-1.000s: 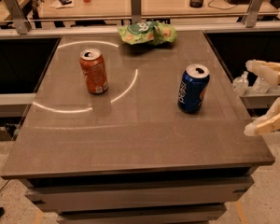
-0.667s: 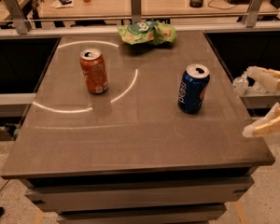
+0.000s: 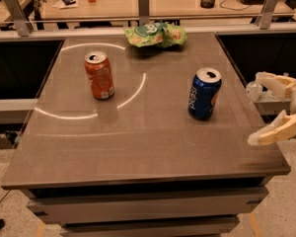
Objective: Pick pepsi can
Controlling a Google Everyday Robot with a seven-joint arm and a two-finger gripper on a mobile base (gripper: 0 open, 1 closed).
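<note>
The gripper (image 3: 254,110) has edged slightly left from a second ago and now hangs just off the counter's (image 3: 138,137) right edge, its pale fingers (image 3: 281,128) spread wide and holding nothing. Both cans stand where they stood. The pepsi can (image 3: 204,94) is upright on the right half of the counter, near the gripper but apart from it, while the orange can (image 3: 99,75) stands well apart on the left. A crumpled green bag (image 3: 155,34), apparently a snack packet, lies at the far edge. The counter is a smooth grey-brown slab, glossy enough to carry a bright ring of reflected light and the cans' dim reflections. Behind it runs a wooden desk (image 3: 177,1) with metal brackets. The cans are cylinders with silver tops, the pepsi can dark blue with white lettering.
</note>
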